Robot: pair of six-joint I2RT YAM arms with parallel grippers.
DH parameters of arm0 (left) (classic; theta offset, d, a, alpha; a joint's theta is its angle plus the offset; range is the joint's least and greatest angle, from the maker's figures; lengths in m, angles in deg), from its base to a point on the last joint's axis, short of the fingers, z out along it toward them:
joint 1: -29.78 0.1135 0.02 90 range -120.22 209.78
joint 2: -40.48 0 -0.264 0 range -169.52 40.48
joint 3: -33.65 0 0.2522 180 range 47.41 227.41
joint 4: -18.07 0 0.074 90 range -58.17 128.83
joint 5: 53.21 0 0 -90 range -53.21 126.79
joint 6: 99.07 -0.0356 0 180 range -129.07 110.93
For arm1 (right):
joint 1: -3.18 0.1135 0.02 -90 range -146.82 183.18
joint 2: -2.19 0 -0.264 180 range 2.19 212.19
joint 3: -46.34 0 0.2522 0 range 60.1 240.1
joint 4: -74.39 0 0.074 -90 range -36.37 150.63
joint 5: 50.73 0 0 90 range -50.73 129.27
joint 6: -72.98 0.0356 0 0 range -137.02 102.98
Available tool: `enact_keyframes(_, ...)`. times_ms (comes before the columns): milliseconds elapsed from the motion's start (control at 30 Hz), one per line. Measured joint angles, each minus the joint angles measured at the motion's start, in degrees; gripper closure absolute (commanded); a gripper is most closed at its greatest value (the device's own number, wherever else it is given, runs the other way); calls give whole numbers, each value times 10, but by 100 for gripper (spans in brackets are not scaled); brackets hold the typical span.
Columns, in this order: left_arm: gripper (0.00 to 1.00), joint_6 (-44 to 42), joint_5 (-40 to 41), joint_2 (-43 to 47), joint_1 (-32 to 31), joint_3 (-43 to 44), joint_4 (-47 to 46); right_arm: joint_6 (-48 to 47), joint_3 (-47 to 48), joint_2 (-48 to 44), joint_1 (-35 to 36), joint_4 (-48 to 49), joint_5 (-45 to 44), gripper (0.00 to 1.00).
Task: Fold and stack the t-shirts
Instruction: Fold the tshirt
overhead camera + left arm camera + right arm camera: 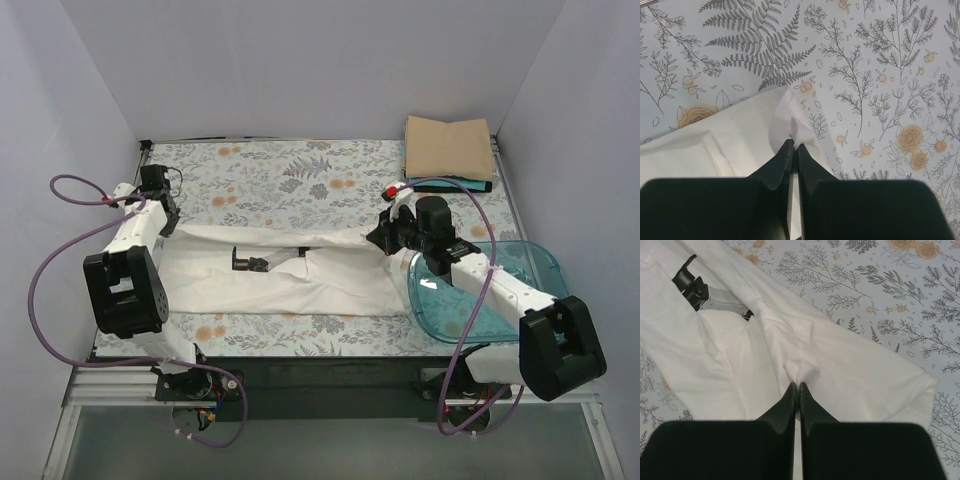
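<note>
An off-white t-shirt with a small black print lies stretched across the middle of the floral cover. My left gripper is shut on its left corner, which shows as a pinched fold in the left wrist view. My right gripper is shut on a pinch of the shirt's cloth near its right end. A stack of folded shirts stands at the back right, tan on top, with a teal edge below it.
A clear blue plastic tub sits at the right, partly under my right arm. The floral cover is bare between the shirt and the back wall. White walls close in on three sides.
</note>
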Motion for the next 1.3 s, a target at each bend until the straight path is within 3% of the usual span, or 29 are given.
enact_keyframes(700,100,24,-17,32,21,-115,-31,15,-69,-41,0,-16,3,99)
enact_keyframes(767,94,27,-18,34,21,-119,-30,18,-81,-41,0,-17,7,99)
enact_keyframes(833,75,28,-18,37,21,-123,-28,23,-95,-43,0,-16,12,98)
enact_keyframes(933,45,44,-14,49,21,-128,-16,34,-118,-56,0,-17,29,89)
enact_keyframes(1000,39,60,-6,65,22,-133,-2,41,-136,-69,0,-18,44,84)
enact_keyframes(1033,34,69,-3,76,23,-134,9,44,-144,-78,0,-21,52,76)
enact_keyframes(1233,27,108,6,141,35,-133,60,50,-170,-140,0,-37,86,48)
enact_keyframes(1300,26,113,4,152,35,-130,71,49,-170,-151,1,-37,93,43)
